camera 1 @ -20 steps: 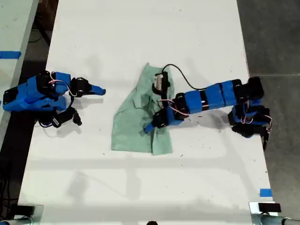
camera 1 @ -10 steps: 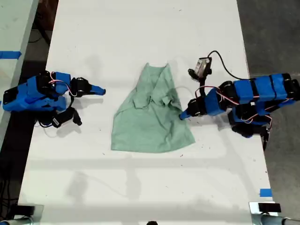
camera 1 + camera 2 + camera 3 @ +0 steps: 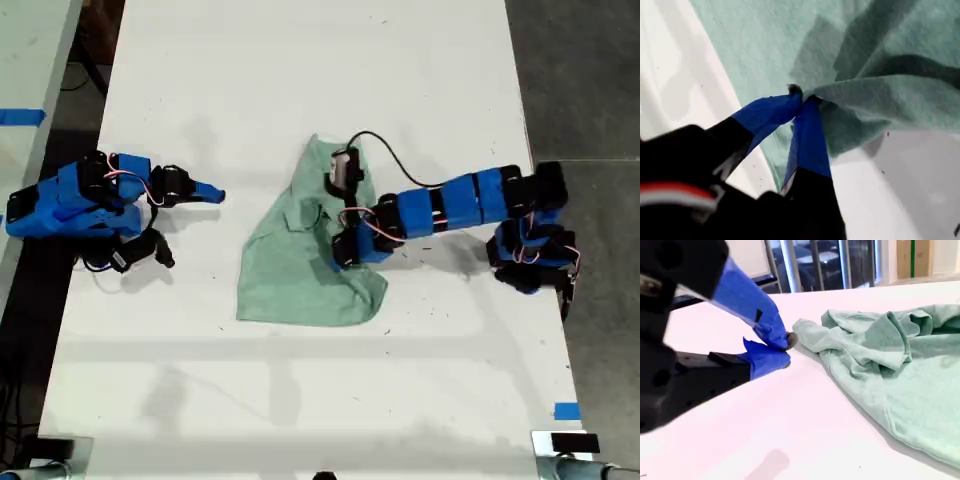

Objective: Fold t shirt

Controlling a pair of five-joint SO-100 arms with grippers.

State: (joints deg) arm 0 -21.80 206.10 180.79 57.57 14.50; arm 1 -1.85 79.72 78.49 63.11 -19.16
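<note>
Blue first pincer (image 3: 802,97) – reaching, pinching t shirt (image 3: 300,270) fold | second pincer (image 3: 782,347) – pressed together, parked

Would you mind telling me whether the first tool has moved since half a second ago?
Yes. My first tool has swung toward the exterior view's left, from the bare table beside the t shirt onto it.

A long white bench (image 3: 300,80) carries everything, its surface flecked with small dark specks. The t shirt (image 3: 300,270), pale mint green and rumpled, lies near the middle of the bench, well clear of all its edges. A scrap of blue tape (image 3: 566,410) sticks near the bench's corner at the exterior view's lower right. Faint grey shadows mark the white surface.
</note>
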